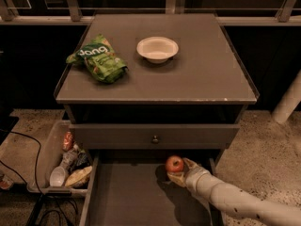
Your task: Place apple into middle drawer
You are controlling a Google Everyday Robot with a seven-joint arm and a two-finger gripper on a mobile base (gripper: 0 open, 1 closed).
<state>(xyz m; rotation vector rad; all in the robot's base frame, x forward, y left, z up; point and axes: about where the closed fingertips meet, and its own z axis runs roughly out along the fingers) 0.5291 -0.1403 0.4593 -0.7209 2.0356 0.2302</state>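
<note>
The red apple (174, 164) is held in my gripper (180, 171) just above the back right part of the open drawer (127, 197), a wide grey drawer with a flat floor. My pale arm reaches in from the lower right. The gripper's fingers close around the apple from below and from the right. The apple's shadow falls on the drawer floor beneath it.
A closed drawer front with a small round knob (154, 139) sits just above the open drawer. On the cabinet top lie a green chip bag (99, 59) and a white bowl (157, 48). A bin of clutter (66, 164) stands on the floor at the left, with cables beside it.
</note>
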